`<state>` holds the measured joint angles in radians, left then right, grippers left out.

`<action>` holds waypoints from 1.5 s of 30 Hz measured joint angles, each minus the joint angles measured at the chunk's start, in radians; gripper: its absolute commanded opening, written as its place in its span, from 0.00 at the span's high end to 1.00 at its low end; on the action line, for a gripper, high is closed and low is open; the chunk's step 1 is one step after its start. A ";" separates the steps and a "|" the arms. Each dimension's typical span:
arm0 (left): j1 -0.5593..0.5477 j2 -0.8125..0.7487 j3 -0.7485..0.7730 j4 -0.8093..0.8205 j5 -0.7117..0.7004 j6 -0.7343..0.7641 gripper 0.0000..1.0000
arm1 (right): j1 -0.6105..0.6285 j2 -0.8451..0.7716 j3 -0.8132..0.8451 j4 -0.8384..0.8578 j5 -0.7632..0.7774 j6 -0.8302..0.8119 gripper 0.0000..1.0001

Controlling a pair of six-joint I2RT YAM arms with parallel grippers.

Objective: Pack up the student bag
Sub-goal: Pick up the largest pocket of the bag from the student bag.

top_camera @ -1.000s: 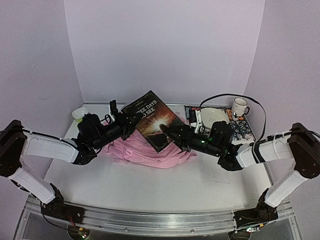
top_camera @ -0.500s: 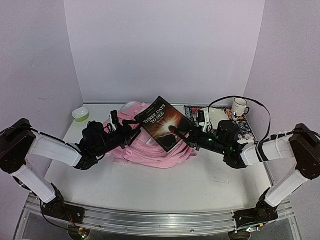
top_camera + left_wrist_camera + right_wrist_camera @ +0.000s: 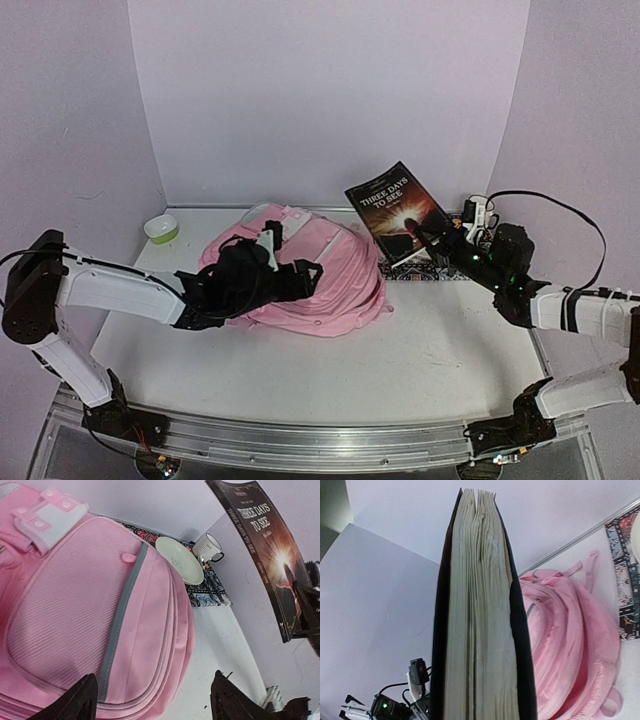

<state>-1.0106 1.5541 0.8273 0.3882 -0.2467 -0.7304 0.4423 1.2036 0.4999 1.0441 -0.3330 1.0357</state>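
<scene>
**Book held aloft beside the student bag**

The student bag (image 3: 340, 262) is lying flat on the tabletop (image 3: 420, 350). The left end effector (image 3: 305, 278) is hovering over the bag's front, fingers spread, gripping nothing. Right of the bag, the right end effector (image 3: 428, 240) is clamping a dark book (image 3: 393, 203), holding it tilted above the tabletop.

One student bag (image 3: 320, 270), one book (image 3: 397, 210), one mug (image 3: 209, 547), one plate (image 3: 179, 560), one green bowl (image 3: 160, 229) and one patterned mat (image 3: 210, 594) are counted.
</scene>
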 measured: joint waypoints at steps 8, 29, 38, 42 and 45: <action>-0.196 0.259 0.396 -0.342 -0.299 0.271 0.20 | -0.087 -0.063 -0.009 -0.236 0.003 -0.007 1.00; -0.274 0.646 0.809 -0.868 -0.687 0.414 0.65 | -0.119 -0.147 -0.038 -0.405 -0.030 -0.032 1.00; -0.258 0.514 0.783 -0.946 -0.671 0.385 1.00 | -0.119 -0.153 -0.038 -0.454 -0.092 -0.036 1.00; -0.227 0.434 0.780 -0.971 -0.633 0.372 1.00 | -0.120 -0.184 -0.038 -0.451 -0.110 -0.014 1.00; -0.195 0.381 0.780 -0.981 -0.598 0.358 1.00 | -0.121 -0.197 -0.038 -0.438 -0.126 0.021 1.00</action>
<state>-1.2055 1.9356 1.6073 -0.5933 -0.8444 -0.3723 0.3214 1.0066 0.4617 0.6065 -0.4589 1.0563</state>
